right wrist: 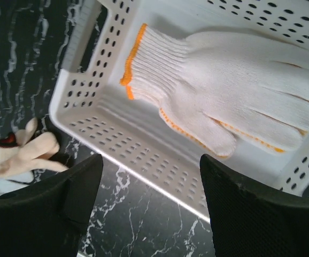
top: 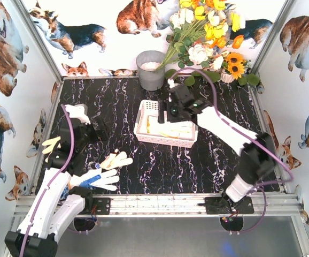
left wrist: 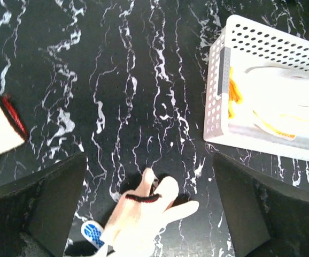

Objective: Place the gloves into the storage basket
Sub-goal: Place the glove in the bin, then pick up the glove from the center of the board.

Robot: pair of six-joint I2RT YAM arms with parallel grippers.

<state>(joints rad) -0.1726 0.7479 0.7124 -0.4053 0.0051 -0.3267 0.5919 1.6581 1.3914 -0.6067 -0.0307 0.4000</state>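
Cream knitted glove (right wrist: 224, 80), orange-edged cuff, lies flat inside the white perforated storage basket (right wrist: 138, 160). Further gloves (top: 105, 178) lie near left. Right gripper (right wrist: 150, 179) and left gripper (left wrist: 148, 174) jaws: wide apart, empty

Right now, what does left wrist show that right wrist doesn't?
Only left wrist: a red-cuffed glove at the left edge, and the open left gripper.
Only right wrist: the open right gripper at the basket, and the basket glove in sharp detail, cuff to fingers.
Both: the basket with a glove in it, and the loose cream glove on the table.
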